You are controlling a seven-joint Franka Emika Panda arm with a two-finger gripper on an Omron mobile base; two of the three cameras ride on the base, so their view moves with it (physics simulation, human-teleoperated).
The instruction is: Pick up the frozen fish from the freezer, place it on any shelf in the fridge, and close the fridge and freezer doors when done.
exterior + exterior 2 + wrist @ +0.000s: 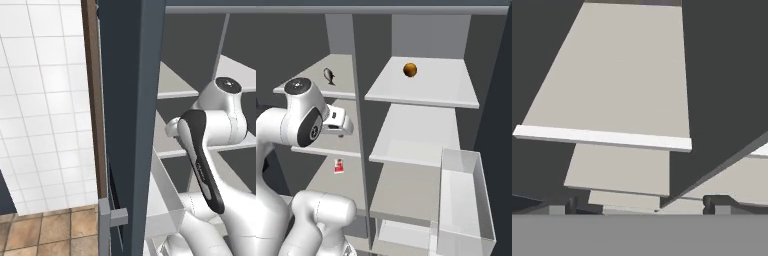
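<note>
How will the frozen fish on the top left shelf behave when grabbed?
The frozen fish is small, dark and thin, so it is probably light. Being frozen, it should stay stiff, perhaps slick. It looks narrow on the top left shelf, so a nudge may tip or slide it. The hand sits one shelf lower.

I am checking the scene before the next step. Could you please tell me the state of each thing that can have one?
frozen fish: lying on the top freezer shelf, not held.
gripper: open, empty, facing the freezer shelves.
freezer door: open.
orange ball: resting on the top fridge shelf.
red packet: lying on a lower freezer shelf.
</note>
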